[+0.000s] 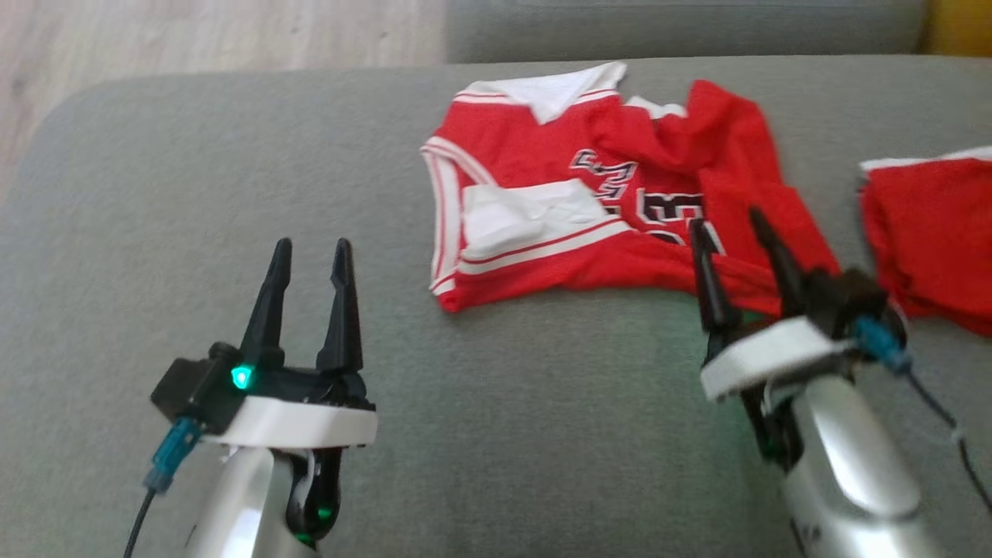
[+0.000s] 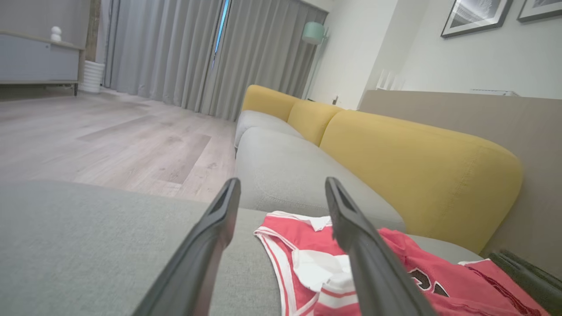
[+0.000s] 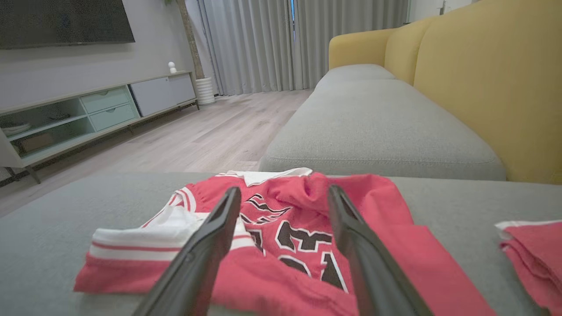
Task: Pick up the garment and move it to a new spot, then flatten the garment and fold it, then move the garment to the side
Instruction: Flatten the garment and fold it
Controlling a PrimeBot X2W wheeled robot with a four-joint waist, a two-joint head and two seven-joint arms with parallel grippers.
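Observation:
The garment is a red jersey with white trim and black lettering, lying crumpled and partly folded on the grey sofa seat. My right gripper hovers open at the jersey's near right edge, fingers over the red cloth, nothing between them. In the right wrist view the garment spreads under my open right gripper. My left gripper stands open over bare cushion, left of the jersey. The left wrist view shows the garment ahead and to the right of the open left gripper.
A second red cloth lies at the right edge of the seat, close to my right arm. Yellow backrest cushions run behind the seat. Wooden floor lies beyond the seat's far left edge. A TV cabinet stands across the room.

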